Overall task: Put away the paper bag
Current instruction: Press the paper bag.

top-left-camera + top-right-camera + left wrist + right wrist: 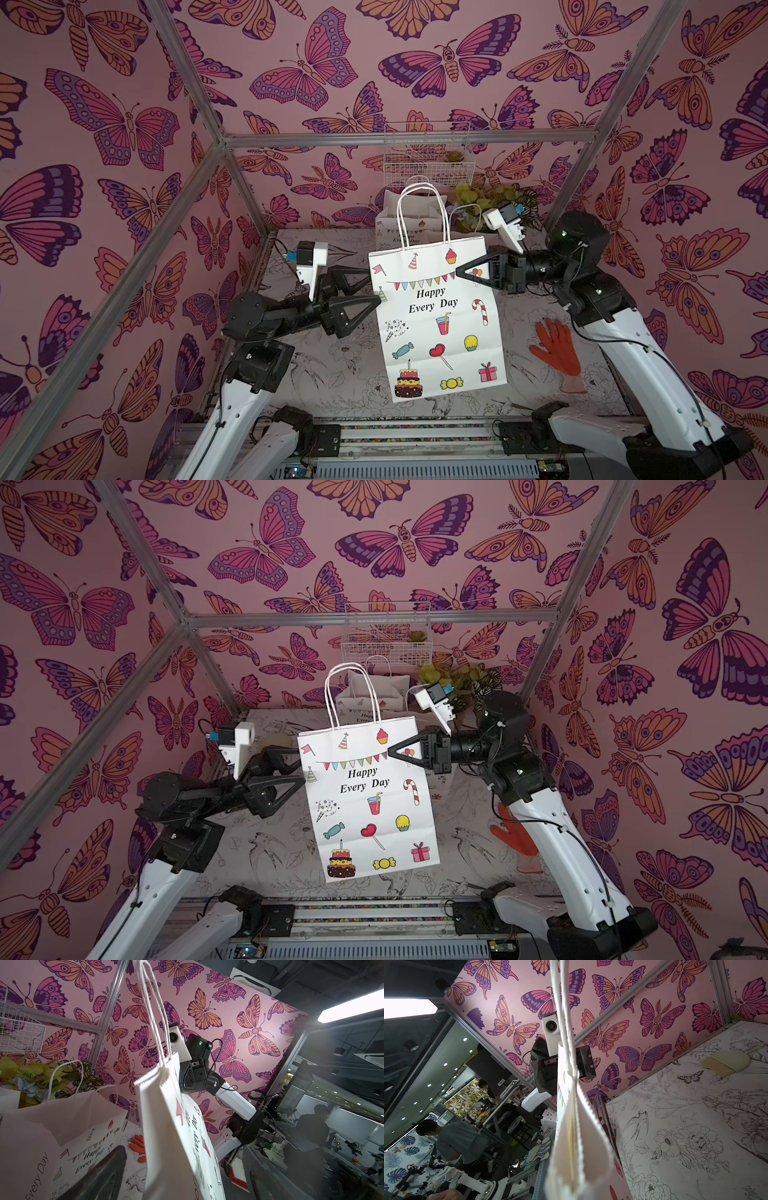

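Containers first: paper bag [436,320], white, printed "Happy Every Day" with party motifs, hangs in the air over the middle of the bench [332,374], tilted, touching nothing below. Its mouth is pressed nearly flat in the right wrist view, so the inside cannot be made out; both cord handles stand up above it. The right claw [459,272] is clamped onto the bag's right edge just under the rim and carries it. The left claw [373,286] has its jaws spread wide, one on each side of the bag's left edge and gripping nothing. A second bag [388,224] of the same print stands beside a third at the far edge of the bench, mouth gaping; contents not visible. A wire basket [428,166] hangs on the back wall above it, with a small plant [454,157] inside. Count: three bags, one basket, one orange glove [555,347] lying flat near the right edge, one pale brush [726,1062] lying near the far left corner, one clump of foliage [498,197] at the far right corner. The bench top is covered in black line drawings of flowers and birds on white. The walls [124,124] are pink with large butterflies, set in a metal frame [399,139].
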